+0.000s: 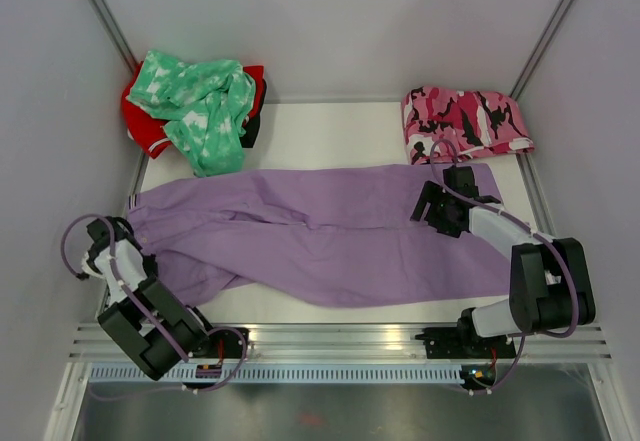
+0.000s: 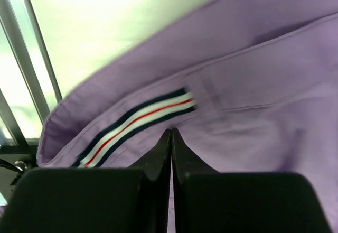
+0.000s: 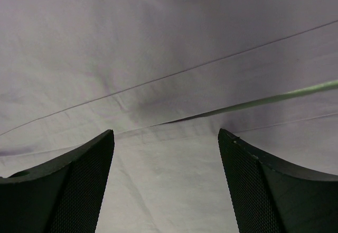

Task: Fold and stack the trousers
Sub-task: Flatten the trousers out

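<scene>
The trousers (image 1: 330, 246) lie lengthwise left to right. The left gripper (image 2: 171, 133) has its fingers together at the waistband (image 2: 138, 121) (pinch unclear), and the right gripper (image 3: 166, 138) gapes over the right end.

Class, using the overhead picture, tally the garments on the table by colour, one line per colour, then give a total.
Lilac-purple trousers: 1
Mint-green garment with white pattern: 1
Red garment: 1
Pink-black camouflage garment: 1
Total: 4
</scene>
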